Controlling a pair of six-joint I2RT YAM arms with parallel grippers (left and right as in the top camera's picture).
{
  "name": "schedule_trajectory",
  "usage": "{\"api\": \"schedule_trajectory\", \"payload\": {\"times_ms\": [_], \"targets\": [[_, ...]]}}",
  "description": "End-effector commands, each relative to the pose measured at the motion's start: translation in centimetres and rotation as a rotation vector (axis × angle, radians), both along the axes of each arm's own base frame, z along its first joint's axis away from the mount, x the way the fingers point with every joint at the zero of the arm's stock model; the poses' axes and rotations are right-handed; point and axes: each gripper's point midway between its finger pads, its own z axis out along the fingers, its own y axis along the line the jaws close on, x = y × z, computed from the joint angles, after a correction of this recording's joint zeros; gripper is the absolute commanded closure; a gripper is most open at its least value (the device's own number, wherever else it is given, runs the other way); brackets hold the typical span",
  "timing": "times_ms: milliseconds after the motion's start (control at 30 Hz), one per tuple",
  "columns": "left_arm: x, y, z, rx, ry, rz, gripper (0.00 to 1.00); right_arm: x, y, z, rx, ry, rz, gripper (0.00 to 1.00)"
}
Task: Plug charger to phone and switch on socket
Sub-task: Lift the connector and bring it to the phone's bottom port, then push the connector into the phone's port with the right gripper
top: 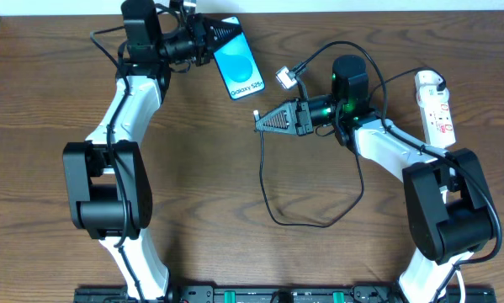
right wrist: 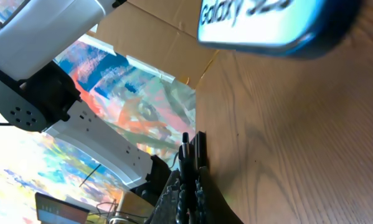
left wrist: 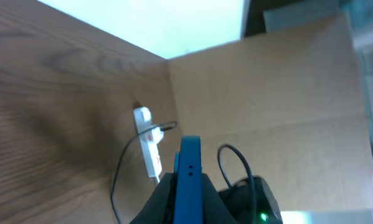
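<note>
The left pincer (top: 231, 34) is pressed shut on the top end of the phone (top: 241, 67). The phone's blue screen faces up. The right pincer (top: 258, 124) sits near the bottom end of the phone and does not touch it. Its fingers pinch the tip of the charger (top: 262, 172). The black wire loops over the table (top: 201, 168), away from the phone. The white socket (top: 439, 114) lies far off to the phone's right. There are two pincers, one phone, one charger and one socket.
</note>
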Motion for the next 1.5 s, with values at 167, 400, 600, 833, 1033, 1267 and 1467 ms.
{"api": "schedule_trajectory", "payload": {"times_ms": [167,400,600,833,1033,1267,1467], "targets": [[-2.1,-1.7,1.7,-0.014,-0.048,-0.1,0.93,0.3,-0.2,0.0,-0.001,0.001,-0.011,0.99],[-2.4,-2.8,1.7,-0.013,-0.048,-0.117,0.93,0.4,-0.2,0.0,-0.002,0.001,-0.016,0.99],[-2.5,-3.0,1.7,-0.013,-0.048,-0.12,0.93,0.9,-0.8,-0.1,-0.003,0.001,-0.034,0.99],[-2.5,-3.0,1.7,-0.013,-0.048,-0.12,0.93,1.5,-1.5,-0.1,-0.003,0.001,-0.056,0.99],[-2.6,-3.2,1.7,-0.013,-0.048,-0.124,0.93,1.5,-1.5,-0.1,-0.005,0.008,-0.056,0.99],[-3.0,-4.1,1.7,-0.014,-0.048,-0.143,0.93,1.5,-1.5,-0.1,-0.005,0.008,-0.055,0.99],[-3.0,-4.1,1.7,-0.014,-0.048,-0.143,0.93,1.5,-1.5,-0.1,-0.006,0.016,-0.056,0.99]]}}
